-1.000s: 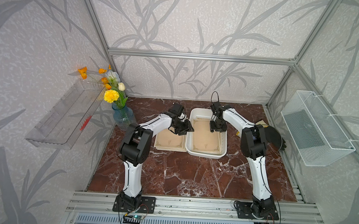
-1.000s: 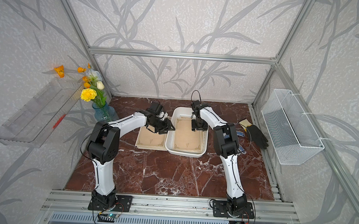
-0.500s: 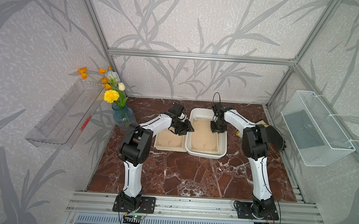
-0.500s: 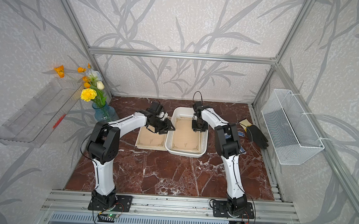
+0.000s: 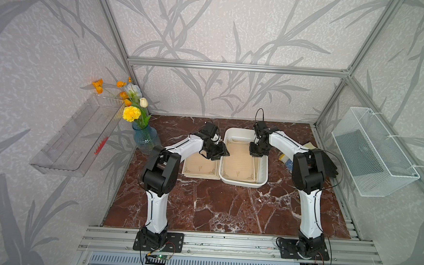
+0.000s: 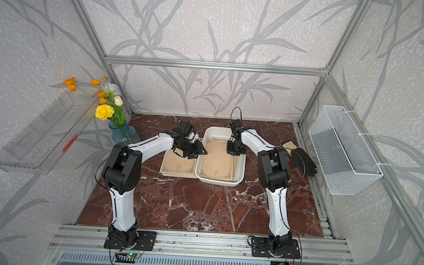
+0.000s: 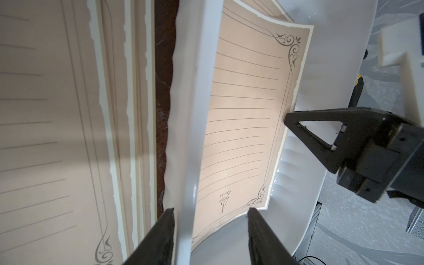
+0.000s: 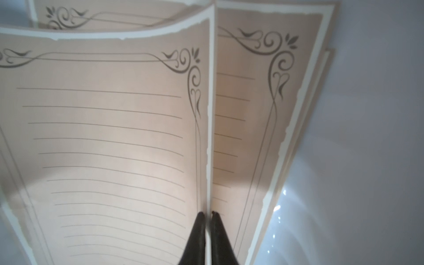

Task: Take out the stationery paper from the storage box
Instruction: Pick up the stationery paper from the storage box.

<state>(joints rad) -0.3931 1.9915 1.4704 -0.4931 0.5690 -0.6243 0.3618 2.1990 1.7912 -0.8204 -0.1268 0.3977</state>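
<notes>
One storage box (image 5: 240, 183) | red-brown marble tabletop (image 5: 226, 209) | leaf-print walls (image 5: 237, 26)

— How's the light in the top views?
— Bright and even, soft, coming from above. The arms throw only faint shadows on the counter (image 5: 226, 207). Everything is sharp, though the wide lens splays the posts (image 5: 114, 23) outward.
— And the wrist views?
— Right wrist: there's a warm bright patch on the paper (image 8: 114, 142) with shade around it, and small glints on the box (image 8: 278, 207) wall. The right fingers (image 8: 197, 238) are soft. Left wrist: shadow covers part of the blurred stack (image 7: 46, 114), and the left fingers (image 7: 160, 241) are blurred too.
</notes>
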